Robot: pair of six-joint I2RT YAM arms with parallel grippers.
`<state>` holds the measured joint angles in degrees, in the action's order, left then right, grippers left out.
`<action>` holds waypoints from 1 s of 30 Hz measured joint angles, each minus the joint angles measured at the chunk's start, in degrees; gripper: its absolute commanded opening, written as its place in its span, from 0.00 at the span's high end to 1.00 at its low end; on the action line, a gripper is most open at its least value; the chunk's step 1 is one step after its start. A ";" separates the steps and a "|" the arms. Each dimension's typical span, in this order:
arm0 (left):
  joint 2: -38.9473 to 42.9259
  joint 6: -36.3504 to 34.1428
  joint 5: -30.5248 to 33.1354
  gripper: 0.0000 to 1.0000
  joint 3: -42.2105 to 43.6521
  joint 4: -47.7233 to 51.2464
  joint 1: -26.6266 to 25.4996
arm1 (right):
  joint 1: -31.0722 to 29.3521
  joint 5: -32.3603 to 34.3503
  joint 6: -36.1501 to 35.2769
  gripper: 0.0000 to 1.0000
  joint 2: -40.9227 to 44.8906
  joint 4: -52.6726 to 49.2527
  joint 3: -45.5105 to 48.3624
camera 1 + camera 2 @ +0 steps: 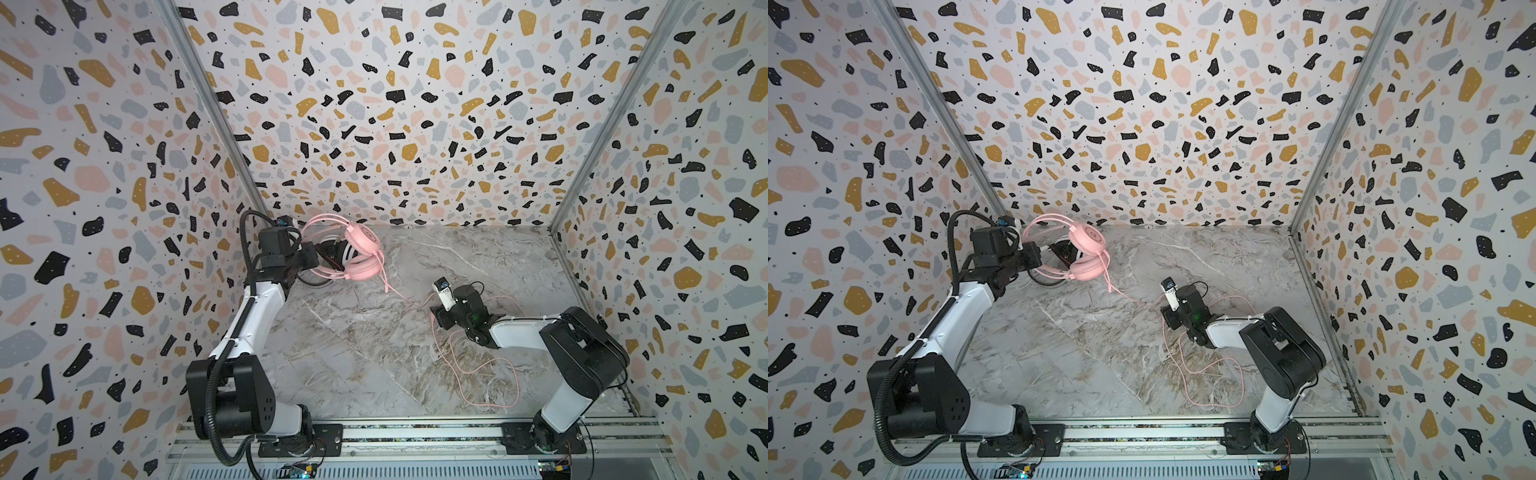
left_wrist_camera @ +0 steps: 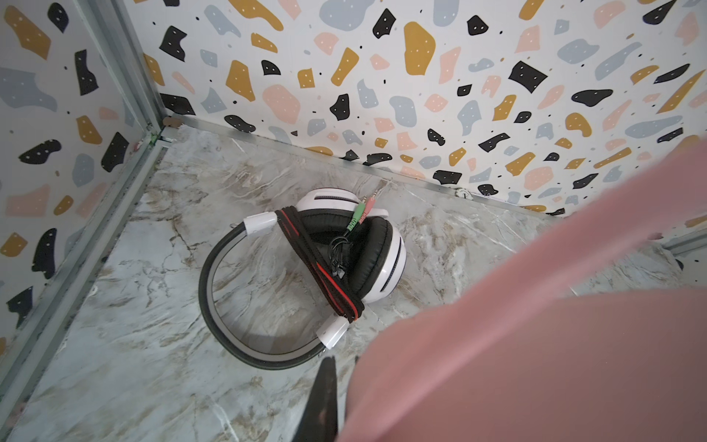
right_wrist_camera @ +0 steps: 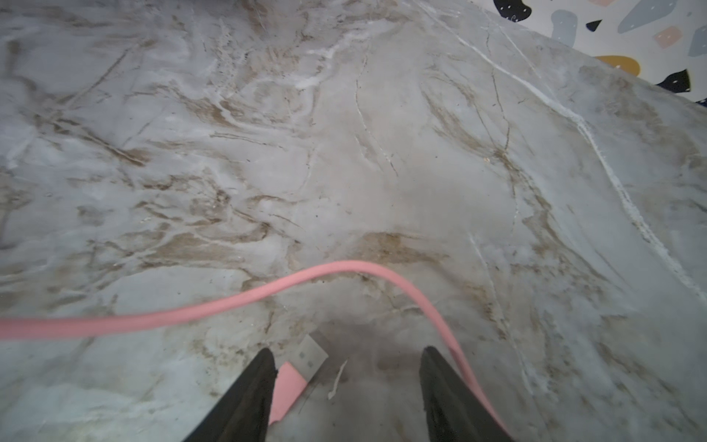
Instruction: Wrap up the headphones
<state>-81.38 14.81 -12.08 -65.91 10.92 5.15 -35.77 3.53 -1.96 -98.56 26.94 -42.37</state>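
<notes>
The white headset (image 2: 367, 252) is laid in the far left corner of the marble table (image 1: 353, 353), and the pink cable (image 3: 191, 315) is looped across its right half.

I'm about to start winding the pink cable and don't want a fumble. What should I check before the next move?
1. Left gripper shut on the pink headphones, at the headband: ok.
2. Right gripper open and holding nothing, ready for a pickup: ok.
3. Pink cable between the right jaws: not ok. It arcs ahead of the fingertips and runs down outside one finger.
4. Plug near the right gripper: ok. It lies on the table just inside one finger.
5. Pink cable free of knots: cannot tell. Loose loops lie by the right arm.
6. White headset already wrapped: ok. Its black cable is bundled around the earcups.
</notes>
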 measured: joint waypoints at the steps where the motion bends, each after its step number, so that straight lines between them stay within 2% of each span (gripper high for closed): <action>1: -0.02 0.07 -0.26 1.00 0.00 -0.07 0.00 | 0.00 0.92 -0.39 0.37 -0.92 -0.20 -0.98; 9: -0.02 0.46 -1.73 1.00 0.00 -0.22 0.00 | 0.59 4.96 -2.64 0.37 -8.50 -4.57 -10.71; 12: -0.02 0.63 -1.95 1.00 0.00 -0.22 0.00 | 1.03 4.87 -3.21 0.38 -8.90 -5.90 -12.20; 16: -0.35 0.66 -1.95 1.00 0.00 -0.20 0.00 | 1.22 1.55 -3.04 0.38 -6.10 -7.34 -11.06; 24: -2.21 0.66 -1.88 1.00 0.00 0.04 0.11 | -0.72 -2.14 2.32 0.39 8.35 -8.20 -2.14; 30: -2.60 0.66 -2.03 1.00 0.00 0.24 0.39 | 2.97 -4.42 3.32 0.38 6.91 -8.83 -2.27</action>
<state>-83.99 15.46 -14.11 -65.91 11.16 5.54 -32.80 -0.89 1.37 -91.66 18.11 -44.64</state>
